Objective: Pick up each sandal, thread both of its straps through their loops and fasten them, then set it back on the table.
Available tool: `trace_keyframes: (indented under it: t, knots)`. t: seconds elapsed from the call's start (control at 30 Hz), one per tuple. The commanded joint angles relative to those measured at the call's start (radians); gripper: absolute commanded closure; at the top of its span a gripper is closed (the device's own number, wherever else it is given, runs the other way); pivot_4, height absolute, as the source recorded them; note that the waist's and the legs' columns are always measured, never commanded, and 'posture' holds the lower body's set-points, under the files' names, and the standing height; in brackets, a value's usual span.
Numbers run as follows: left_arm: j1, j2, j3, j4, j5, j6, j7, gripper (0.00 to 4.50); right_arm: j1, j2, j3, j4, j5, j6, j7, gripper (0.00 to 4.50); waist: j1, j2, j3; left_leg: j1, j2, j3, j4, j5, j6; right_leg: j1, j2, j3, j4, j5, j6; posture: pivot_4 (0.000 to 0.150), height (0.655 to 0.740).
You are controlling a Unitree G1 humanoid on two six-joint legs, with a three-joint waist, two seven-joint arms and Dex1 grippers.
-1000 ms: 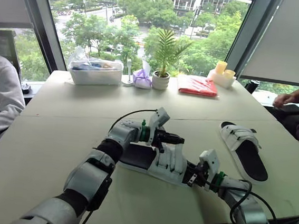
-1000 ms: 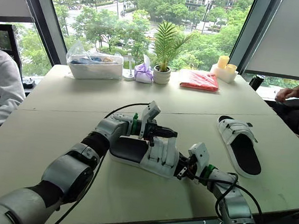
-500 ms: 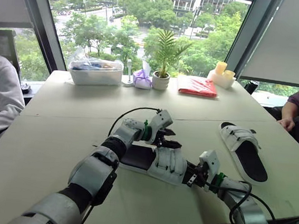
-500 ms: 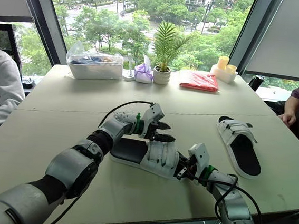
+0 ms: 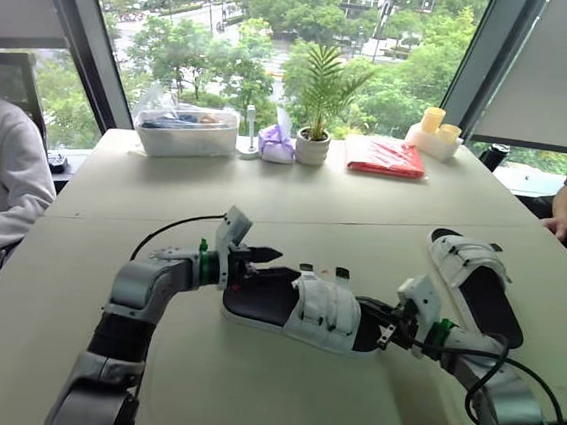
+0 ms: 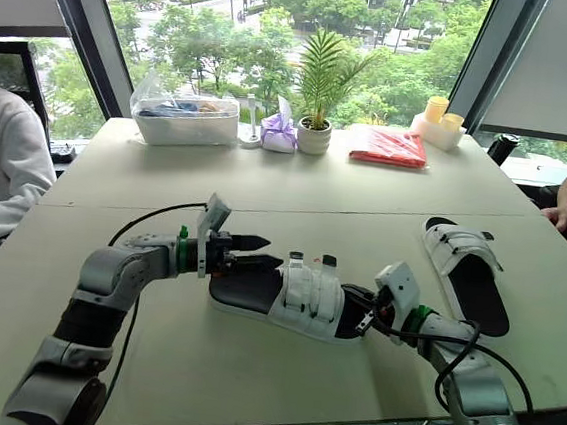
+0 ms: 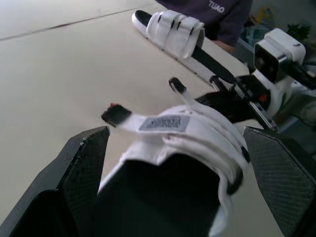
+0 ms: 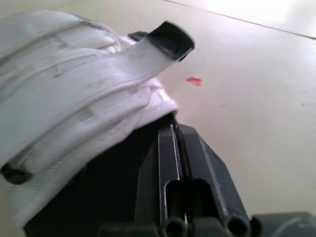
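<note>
Both head eyes look forward-down over the beige worktop (image 5: 294, 204); each wrist camera sits close against the white-strapped black-soled sandal (image 7: 187, 133).

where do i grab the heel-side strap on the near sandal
By its black tip, coming from above on the far side: it sticks up free of the sandal, so both flat faces are exposed for a pinch.

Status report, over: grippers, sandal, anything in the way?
Left gripper open at the sandal heel. Right gripper shut at its toe. Its strap tips stick out loose. Second sandal lies apart, rightward.
</note>
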Motion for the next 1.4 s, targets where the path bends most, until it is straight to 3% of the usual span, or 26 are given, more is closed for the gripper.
trace_keyframes:
  t: [0.03,0.3,0.63,0.77,0.97,1.07,1.17,1.27,1.4]
  knots:
    - [0.045,0.028,-0.005,-0.114,-0.070,0.066,0.021,0.04,0.022,-0.057,-0.071,-0.130,0.050,0.051,0.010,4.50,0.008,0.003,0.000,0.000,0.000,0.000,0.000,0.000,0.000,0.000,0.000,0.000,0.000,-0.001,-0.002,0.150,0.7388]
    - [0.044,-0.009,-0.091,-0.034,-0.093,0.045,0.027,0.04,0.156,-0.203,-0.192,-0.374,0.186,0.261,0.048,4.50,0.016,0.003,0.001,0.000,0.000,0.000,0.001,0.000,0.000,0.001,0.000,0.000,-0.002,-0.002,-0.003,0.150,0.7388]
    - [-0.140,-0.195,-0.164,0.365,-0.064,-0.093,-0.010,0.04,0.247,-0.249,-0.284,-0.554,0.278,0.403,-0.003,4.50,0.019,0.001,0.002,-0.001,0.000,0.000,0.006,-0.001,0.003,0.003,0.001,0.000,-0.001,-0.002,-0.003,0.150,0.7388]
    - [-0.158,-0.225,-0.175,0.425,-0.038,-0.118,-0.004,1.26,0.265,-0.249,-0.300,-0.585,0.295,0.431,-0.026,4.50,0.016,0.001,0.002,-0.006,0.000,0.000,0.014,-0.004,0.007,0.002,0.001,-0.001,-0.001,0.000,0.001,0.150,0.7388]
    - [-0.140,-0.246,-0.131,0.363,-0.082,-0.070,0.044,4.14,0.268,-0.242,-0.299,-0.596,0.318,0.454,-0.051,4.50,0.015,0.002,0.002,-0.010,0.000,0.000,0.016,-0.004,0.008,-0.002,0.001,-0.001,0.001,0.001,0.002,0.150,0.7388]
    - [-0.169,-0.326,0.013,0.363,-0.149,-0.051,0.200,4.14,0.262,-0.222,-0.299,-0.581,0.320,0.446,-0.072,4.50,0.017,0.002,0.002,-0.010,0.000,0.000,0.017,-0.004,0.008,-0.003,0.000,-0.001,0.002,0.001,0.002,0.150,0.7388]
    - [-0.235,-0.468,0.207,0.394,-0.228,-0.146,0.452,4.14,0.246,-0.185,-0.312,-0.545,0.309,0.420,-0.107,4.50,0.020,0.000,0.003,-0.012,0.000,0.000,0.018,-0.003,0.010,-0.004,0.000,-0.001,0.002,0.001,0.002,0.150,0.7388]
    - [-0.335,-0.608,0.327,0.513,-0.218,-0.405,0.680,4.14,0.218,-0.158,-0.287,-0.512,0.293,0.396,-0.130,4.50,0.024,-0.002,0.004,-0.012,0.000,0.000,0.020,-0.003,0.010,-0.004,0.001,-0.001,0.003,0.003,0.005,0.150,0.7388]
    - [-0.474,-0.671,0.387,0.758,-0.219,-0.711,0.766,4.14,0.187,-0.145,-0.246,-0.491,0.273,0.375,-0.140,4.50,0.023,-0.002,0.004,-0.011,0.000,0.001,0.019,-0.002,0.009,-0.004,0.002,-0.001,0.005,0.003,0.006,0.150,0.7388]
